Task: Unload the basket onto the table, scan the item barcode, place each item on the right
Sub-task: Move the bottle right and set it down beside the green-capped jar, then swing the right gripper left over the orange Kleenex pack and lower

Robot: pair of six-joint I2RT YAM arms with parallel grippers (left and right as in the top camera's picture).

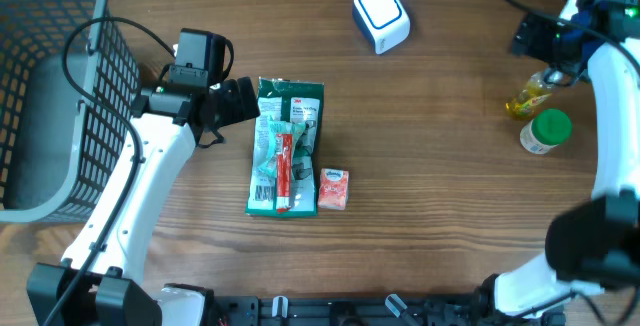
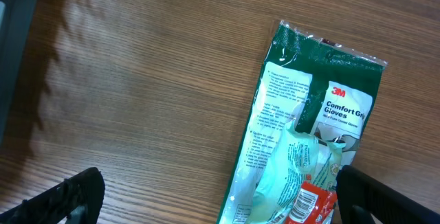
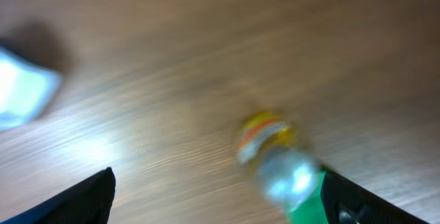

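**Both pincers wide, goods spread over the table**

The left gripper (image 2: 220, 198) hangs over the middle-left of the table (image 1: 440, 236), its two fingers (image 2: 69, 198) standing far apart with nothing between them. Only bare wood and the upper end of the glove packet (image 1: 285, 146) lie beneath. The packet is green and white, lies flat with its long side running toward the near edge, and reads "3M Comfort Grip Gloves" in the left wrist view. A red tube (image 1: 283, 171) rests on top of it, lengthwise. Just beside the packet's lower right corner sits a small orange sachet (image 1: 333, 188), touching or nearly touching it – which of the two cannot be told.

The scanner (image 1: 381, 16), a white block with a blue-rimmed face, stands near the far edge, a little right of centre and well apart from the packet.

The right gripper (image 3: 220, 200) is above the far right corner. Its wrist picture is blurred, yet the fingers (image 3: 86, 198) show at the two lower corners of that view – spread wide, gripping nothing. Below them the yellow bottle (image 1: 528, 96) stands upright on the wood, near the right edge. A green-lidded jar (image 1: 546, 132) stands upright just beside it, toward the near edge.

A grey mesh basket (image 1: 60, 96) takes up the far left corner, with the left arm's black cable looping beside it.
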